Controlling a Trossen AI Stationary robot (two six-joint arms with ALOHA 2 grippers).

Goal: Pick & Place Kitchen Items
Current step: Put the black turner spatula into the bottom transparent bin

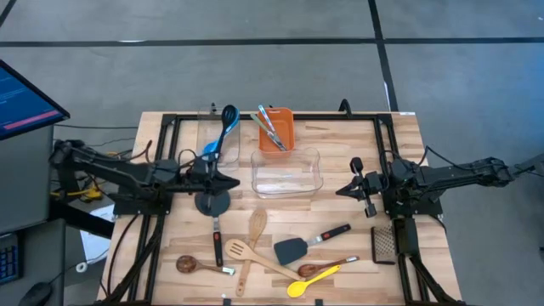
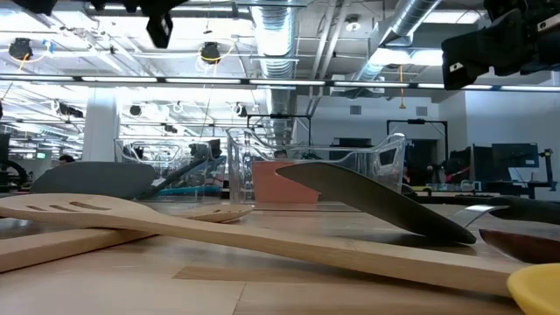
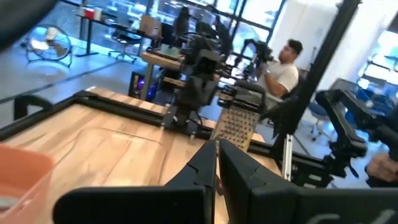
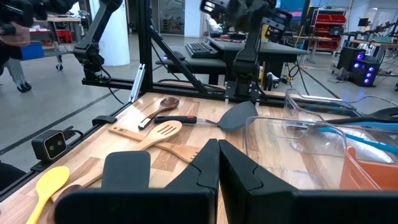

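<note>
With both the left gripper [image 1: 231, 182] and right gripper [image 1: 342, 189] hovering closed and empty, most utensils [image 1: 263, 251] are still lying loose on the worktop [image 1: 340, 144], only a few standing in the orange bin [image 1: 277, 129] and clear tub [image 1: 223, 146].

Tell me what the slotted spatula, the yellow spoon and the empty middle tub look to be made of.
Slotted spatula: pale wood, matte, grain visible.
Yellow spoon: uniformly bright, smooth; probably plastic or silicone.
Middle tub: clear glossy plastic, seemingly; the tabletop shows through its walls.

yellow spoon [image 2: 538, 289] cut off at low view's edge, orange bin [image 3: 18, 177] blurred and cropped
</note>
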